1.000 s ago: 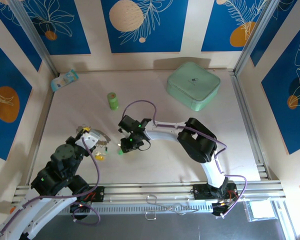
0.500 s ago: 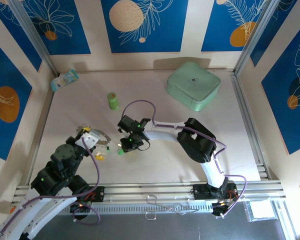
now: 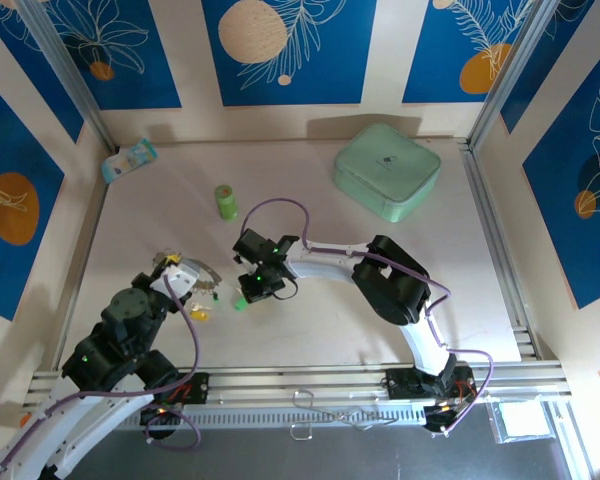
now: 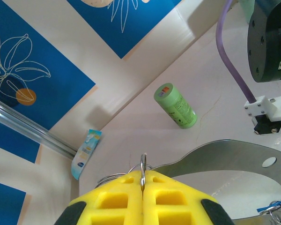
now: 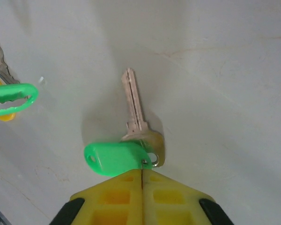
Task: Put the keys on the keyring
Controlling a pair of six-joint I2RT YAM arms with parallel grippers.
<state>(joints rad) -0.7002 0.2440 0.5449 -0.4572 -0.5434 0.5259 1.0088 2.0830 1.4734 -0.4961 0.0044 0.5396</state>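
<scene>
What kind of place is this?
Probably a robot test booth: left arm and right arm bolted to a metal rail, blue printed panels walling in the table.

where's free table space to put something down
Bare: the table right of the right arm, below the mint box; also between the green bottle and that box. Crowded: front left, where left gripper, keyring, spare keys, green key and right gripper cluster.
</scene>
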